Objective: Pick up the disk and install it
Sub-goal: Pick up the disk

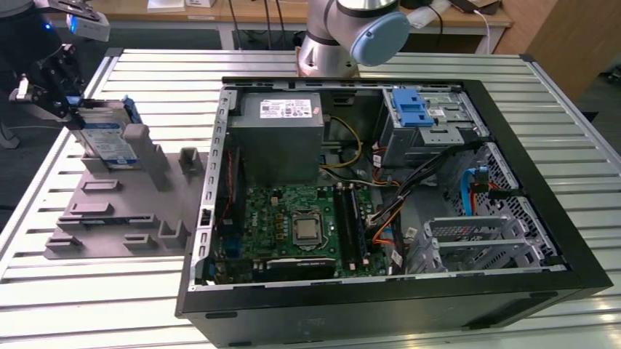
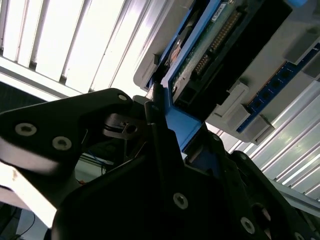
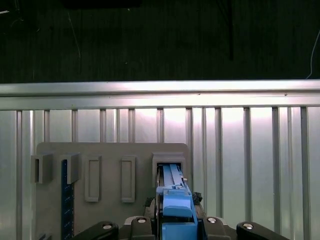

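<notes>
At ten o'clock in the exterior view, the gripper's (image 1: 70,109) fingers (image 2: 159,131) pinch the blue carrier frame of the disk (image 1: 109,142). The disk stands upright at a slot of a grey holder tray (image 1: 116,211) on the slatted metal surface (image 1: 97,305), beside an open computer case (image 1: 543,218).

One disk (image 1: 105,139) in one blue carrier, one grey fixture (image 1: 107,211) and one open computer case (image 1: 388,309) — all on one slatted worktop (image 1: 97,305). Inside the case — one power supply (image 1: 278,123), one motherboard (image 1: 272,211), one processor (image 1: 307,230). One arm (image 1: 339,36), one gripper (image 1: 70,109).
</notes>
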Tool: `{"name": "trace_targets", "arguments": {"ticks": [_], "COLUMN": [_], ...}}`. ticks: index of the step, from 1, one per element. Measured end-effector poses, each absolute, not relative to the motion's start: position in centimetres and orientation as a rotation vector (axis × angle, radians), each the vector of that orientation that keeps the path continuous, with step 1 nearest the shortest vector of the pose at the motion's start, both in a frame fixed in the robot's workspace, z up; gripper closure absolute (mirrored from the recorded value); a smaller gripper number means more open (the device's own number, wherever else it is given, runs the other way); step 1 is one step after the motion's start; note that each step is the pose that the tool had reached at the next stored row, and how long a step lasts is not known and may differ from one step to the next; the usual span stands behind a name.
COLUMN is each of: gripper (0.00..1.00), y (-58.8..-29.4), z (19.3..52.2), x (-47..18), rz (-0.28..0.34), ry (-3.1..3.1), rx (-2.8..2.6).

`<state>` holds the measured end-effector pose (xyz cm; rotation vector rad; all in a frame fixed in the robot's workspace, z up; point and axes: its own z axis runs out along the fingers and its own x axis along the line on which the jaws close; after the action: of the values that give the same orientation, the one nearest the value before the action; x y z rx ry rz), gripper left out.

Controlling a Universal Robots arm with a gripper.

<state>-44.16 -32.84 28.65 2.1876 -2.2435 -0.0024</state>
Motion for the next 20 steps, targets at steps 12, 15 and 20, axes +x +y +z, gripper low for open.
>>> {"name": "trace_targets", "arguments": {"ticks": [12, 15, 20], "gripper": [0.64, 0.64, 0.64], "y": [-32.84, -32.84, -32.84], "z": [28.72, 28.92, 29.45], "x": [-44.16, -44.16, -44.16], "rz": [-0.002, -0.002, -0.002], "ry": [-2.241, -2.241, -2.241], "rx": [2.191, 2.191, 2.191]}}
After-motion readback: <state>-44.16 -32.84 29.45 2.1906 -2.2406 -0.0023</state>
